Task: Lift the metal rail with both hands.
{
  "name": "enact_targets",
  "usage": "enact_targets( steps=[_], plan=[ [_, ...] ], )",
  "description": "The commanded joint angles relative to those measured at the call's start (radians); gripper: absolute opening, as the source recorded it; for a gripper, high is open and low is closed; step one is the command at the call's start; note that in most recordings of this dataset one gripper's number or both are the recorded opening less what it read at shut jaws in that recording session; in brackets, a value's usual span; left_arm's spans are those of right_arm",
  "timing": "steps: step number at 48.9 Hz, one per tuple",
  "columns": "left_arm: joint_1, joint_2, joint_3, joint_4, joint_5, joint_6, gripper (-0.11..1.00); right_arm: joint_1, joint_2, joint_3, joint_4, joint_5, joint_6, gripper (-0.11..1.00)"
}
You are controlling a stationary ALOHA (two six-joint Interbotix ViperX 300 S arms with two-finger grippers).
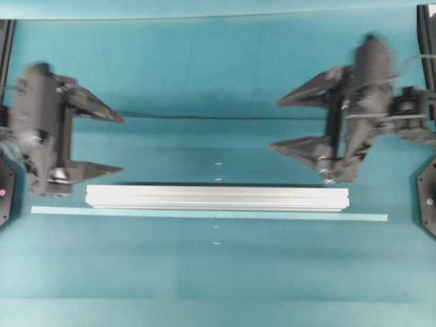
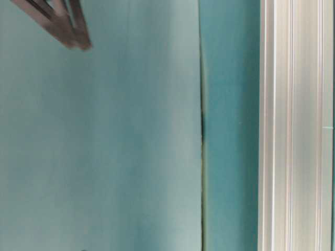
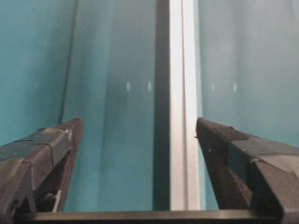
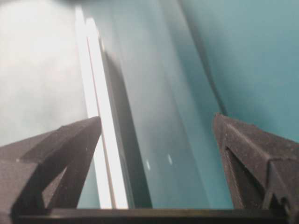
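Silver-grey, the metal rail [image 1: 216,197] lies flat across the middle of the teal table [image 1: 204,272], just beyond a pale tape strip [image 1: 208,216]. At its left end the left gripper [image 1: 117,144] has its jaws spread wide, holding nothing; the right gripper [image 1: 278,124], equally spread and empty, sits farther back near the right end.

A robotics lab: teal tabletop [image 1: 204,68] flanked by mounted arms.
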Motion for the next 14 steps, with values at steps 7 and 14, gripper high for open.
enact_targets(
  steps=[7, 14],
  plan=[
    [0.002, -0.074, -0.002, 0.0, -0.011, -0.006, 0.93, 0.0, -0.101, 0.034, -0.003, -0.014, 0.002, 0.97],
    [0.008, -0.129, 0.012, 0.0, -0.011, -0.011, 0.93, -0.002, -0.179, 0.061, -0.002, -0.008, 0.006, 0.97]
  ],
)
